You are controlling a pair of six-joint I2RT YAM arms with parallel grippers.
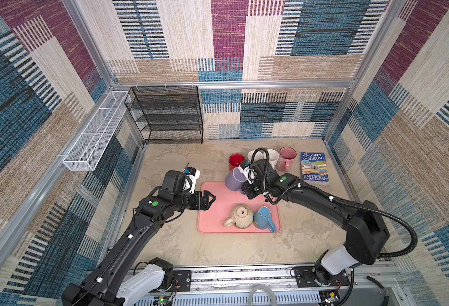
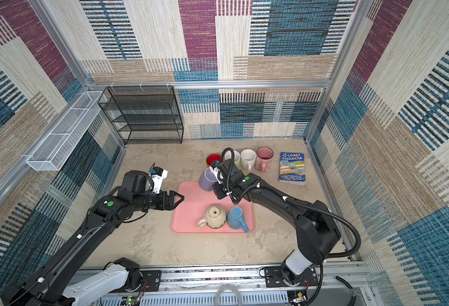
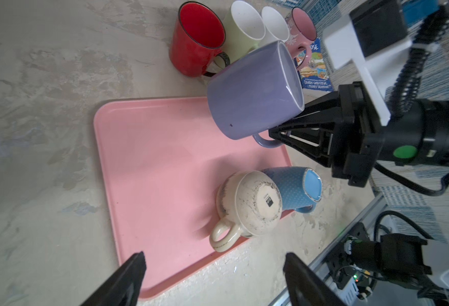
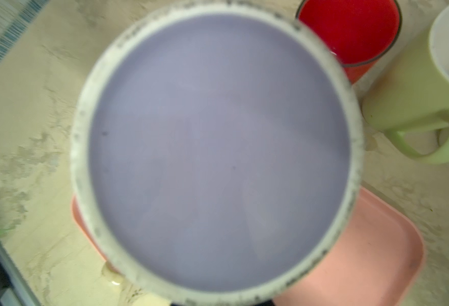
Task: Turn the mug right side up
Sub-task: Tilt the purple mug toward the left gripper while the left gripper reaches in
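Observation:
A lilac mug (image 1: 234, 179) (image 2: 207, 179) hangs tilted on its side over the far edge of the pink tray (image 1: 218, 212). My right gripper (image 3: 275, 131) is shut on its handle (image 3: 267, 142). Its flat base (image 4: 218, 148), ringed in white, fills the right wrist view, and its mouth points away from that arm. A cream mug (image 1: 242, 216) (image 3: 250, 204) and a blue mug (image 1: 264, 218) (image 3: 296, 186) stand upside down on the tray's near side. My left gripper (image 1: 212, 197) (image 3: 212, 265) hovers open at the tray's left edge, holding nothing.
Upright red (image 1: 236, 161), pale green (image 3: 242, 31), white (image 1: 272, 156) and pink (image 1: 287, 157) mugs stand in a row behind the tray. A book (image 1: 314, 169) lies at the right. A black wire shelf (image 1: 165, 116) and a white wire basket (image 1: 96, 132) sit at the back left.

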